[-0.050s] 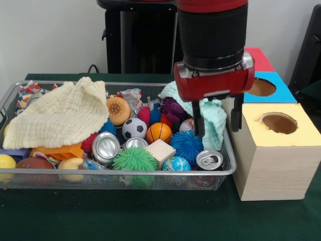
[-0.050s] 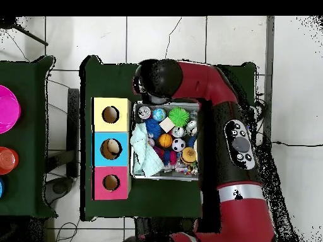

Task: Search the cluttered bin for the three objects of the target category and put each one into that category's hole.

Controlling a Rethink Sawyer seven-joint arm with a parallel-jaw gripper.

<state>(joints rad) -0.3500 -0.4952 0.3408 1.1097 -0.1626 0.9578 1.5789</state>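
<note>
Gripper (image 1: 216, 119) seen w/ fingers spread, nothing held, over bin (image 1: 228, 168) edge. Mint cloth (image 1: 216, 123) directly behind it; can (image 1: 209, 159) just below; yellow box (image 1: 281, 150) alongside.

Bin (image 1: 228, 168) beside holed boxes (image 1: 281, 150)

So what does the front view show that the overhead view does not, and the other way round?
Only the front view shows the gripper, open and empty, with one finger over the mint cloth and the other outside the bin wall. It also shows the yellow cloth and the green spiky ball's near side.

Only the overhead view shows the pink box with its hole, and the arm's elbow covering one side of the bin.

Both show the wire bin, mint cloth, basketball, soccer ball, yellow box and blue box.
</note>
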